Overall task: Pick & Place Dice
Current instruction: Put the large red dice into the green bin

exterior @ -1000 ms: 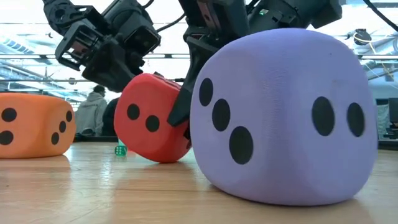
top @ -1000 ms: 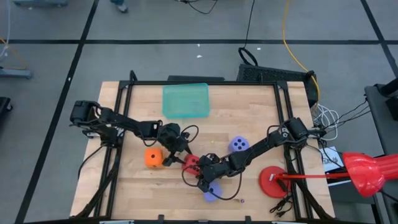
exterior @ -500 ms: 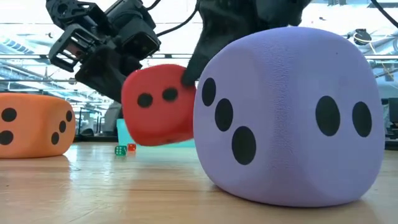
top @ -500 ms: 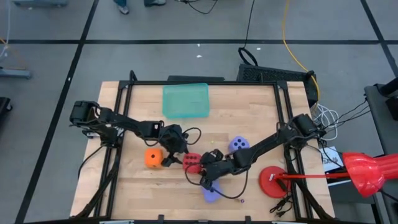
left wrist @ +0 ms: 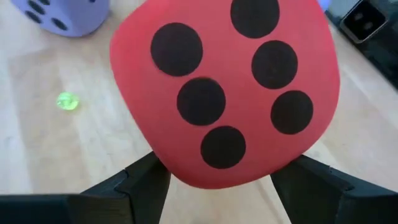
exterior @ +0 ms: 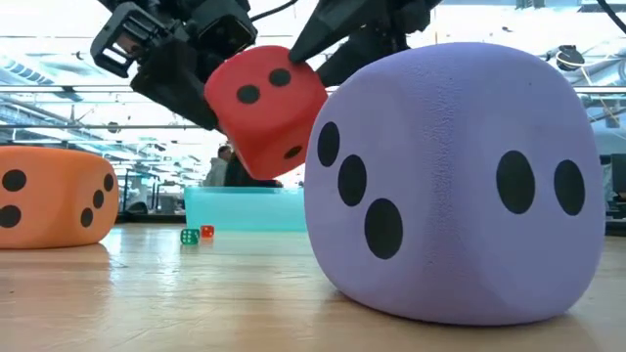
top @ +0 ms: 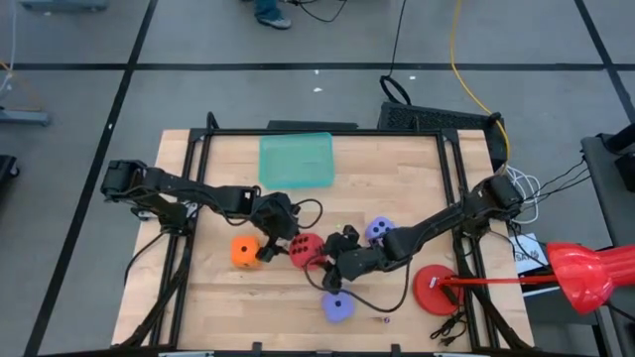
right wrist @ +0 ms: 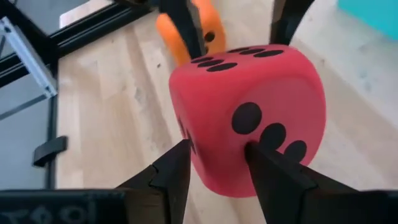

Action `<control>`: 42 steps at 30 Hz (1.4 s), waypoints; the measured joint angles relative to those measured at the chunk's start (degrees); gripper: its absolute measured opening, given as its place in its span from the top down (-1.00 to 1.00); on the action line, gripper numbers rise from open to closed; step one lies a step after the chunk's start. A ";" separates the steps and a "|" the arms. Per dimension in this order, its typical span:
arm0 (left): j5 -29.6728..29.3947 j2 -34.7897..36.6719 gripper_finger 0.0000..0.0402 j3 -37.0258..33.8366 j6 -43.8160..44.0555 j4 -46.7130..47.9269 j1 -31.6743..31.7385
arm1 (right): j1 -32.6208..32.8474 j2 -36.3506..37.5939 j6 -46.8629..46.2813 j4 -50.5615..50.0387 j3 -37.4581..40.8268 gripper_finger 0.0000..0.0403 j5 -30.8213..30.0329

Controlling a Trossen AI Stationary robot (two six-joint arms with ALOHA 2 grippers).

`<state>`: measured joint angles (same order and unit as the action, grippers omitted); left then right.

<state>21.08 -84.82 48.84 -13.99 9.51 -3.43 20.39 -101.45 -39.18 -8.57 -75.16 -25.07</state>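
The red die hangs above the table's middle, tilted, with both grippers on it. My left gripper comes from the table's left and my right gripper from the right. The low view shows the red die clear of the wood. On the table rest the orange die left of it, one purple die to the right and another purple die near the front edge. The teal tray lies flat at the far edge. My left gripper has the red die between its two fingers, which lie against two opposite sides near a lower edge. It comes slanting down from the table's left. The face with several pips looks back at the wrist. My right gripper pinches an upper corner of the red die between its two fingers. It comes slanting down from the table's right. The die hangs below the fingers, tilted and clear of the table.
A red round base with a long red handle sits at the table's right edge. Two tiny dice and a small green bead lie on the wood. The near purple die fills the low view's right.
Both grippers have gone up with the red die. It leaned on the table beside the near purple die and now hangs clear, turned so that other faces show. My right gripper has also moved toward the far edge.
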 joint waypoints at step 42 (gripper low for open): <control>1.70 1.96 -0.33 16.06 -9.51 14.02 23.66 | -17.66 9.18 22.41 2.30 -0.07 0.24 -0.79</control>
<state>22.78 -82.86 64.90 -23.49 23.53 20.23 2.73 -92.27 -16.77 -6.27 -75.22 -25.86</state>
